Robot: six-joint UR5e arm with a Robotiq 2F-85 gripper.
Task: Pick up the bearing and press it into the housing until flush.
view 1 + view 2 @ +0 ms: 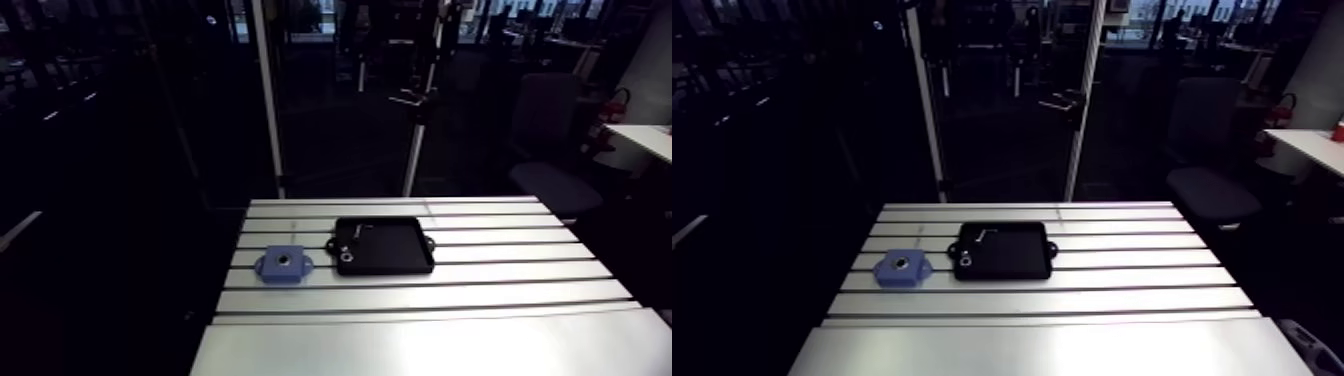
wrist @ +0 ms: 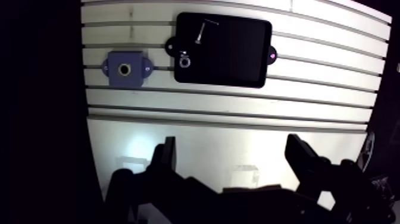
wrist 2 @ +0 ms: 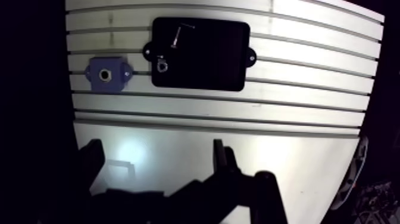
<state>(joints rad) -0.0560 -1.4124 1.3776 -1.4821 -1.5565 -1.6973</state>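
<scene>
Bearing lies in your blue housing; black tray beside it holds other small metal parts; gripper hangs released, well apart; pick is already done.

No readable txt, labels, brand marks or nos. in any view. Nothing legible on blue housing, black tray, bearing or slotted table.
</scene>
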